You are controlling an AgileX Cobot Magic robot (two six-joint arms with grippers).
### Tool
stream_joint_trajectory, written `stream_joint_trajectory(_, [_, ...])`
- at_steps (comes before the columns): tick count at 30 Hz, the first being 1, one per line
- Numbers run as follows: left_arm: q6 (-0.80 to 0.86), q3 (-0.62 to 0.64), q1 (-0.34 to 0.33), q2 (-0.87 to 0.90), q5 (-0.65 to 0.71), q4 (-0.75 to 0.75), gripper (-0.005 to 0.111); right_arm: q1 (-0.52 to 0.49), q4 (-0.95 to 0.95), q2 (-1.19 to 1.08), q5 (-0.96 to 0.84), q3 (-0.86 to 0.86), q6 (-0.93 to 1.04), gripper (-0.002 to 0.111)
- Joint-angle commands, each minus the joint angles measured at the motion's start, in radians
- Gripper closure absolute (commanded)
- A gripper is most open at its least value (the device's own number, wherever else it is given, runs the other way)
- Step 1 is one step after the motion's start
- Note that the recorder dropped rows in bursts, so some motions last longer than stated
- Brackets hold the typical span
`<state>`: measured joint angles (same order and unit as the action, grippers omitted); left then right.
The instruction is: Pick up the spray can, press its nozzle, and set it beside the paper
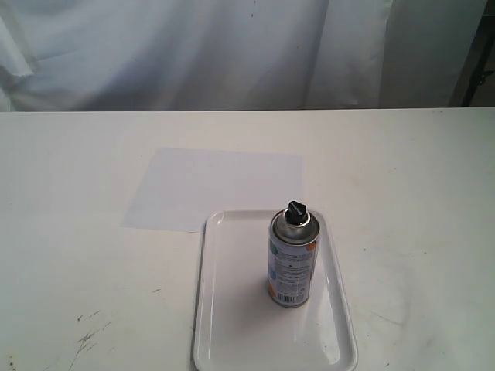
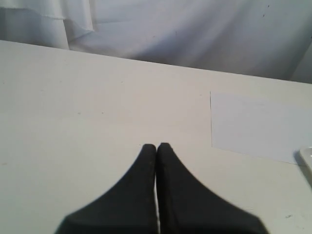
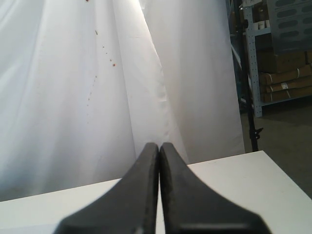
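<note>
The spray can [image 1: 291, 263] stands upright on a glossy white tray [image 1: 224, 325] near the front of the table, silver with a printed label. Its black nozzle [image 1: 296, 209] tops the shiny dome. The paper [image 1: 213, 189] lies flat just behind the tray, and its corner also shows in the left wrist view as the paper [image 2: 258, 126]. Neither arm appears in the exterior view. My left gripper [image 2: 157, 145] is shut and empty above bare table, well off from the paper. My right gripper [image 3: 159, 145] is shut and empty, facing the white curtain.
A white curtain [image 1: 232, 46] hangs behind the table. The tray's corner [image 2: 307, 158] peeks in at the edge of the left wrist view. Metal shelving with cardboard boxes [image 3: 280, 53] stands beyond the table's right end. Dark scuff marks [image 1: 89, 336] lie at the front left.
</note>
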<state>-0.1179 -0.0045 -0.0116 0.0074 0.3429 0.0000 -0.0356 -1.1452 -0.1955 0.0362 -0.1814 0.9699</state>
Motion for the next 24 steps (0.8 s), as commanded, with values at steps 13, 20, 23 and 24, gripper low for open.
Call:
stream_joint_trajectory(13, [-0.002,0.005,0.000,-0.007,-0.002,-0.006,0.107,-0.006,0.003,0.006,0.002,0.002,0.002,0.108])
stream_joint_trajectory(20, [-0.002,0.005,0.000,-0.007,-0.002,-0.006,0.107,-0.006,0.003,0.006,0.002,0.002,0.002,0.108])
stream_joint_trajectory(23, [-0.005,0.005,0.000,-0.007,-0.002,0.000,0.107,-0.006,0.003,0.006,0.002,0.002,0.002,0.108])
stream_joint_trajectory(24, [-0.005,0.005,0.000,-0.007,-0.002,0.000,0.107,-0.006,0.003,0.006,0.002,0.002,0.002,0.108])
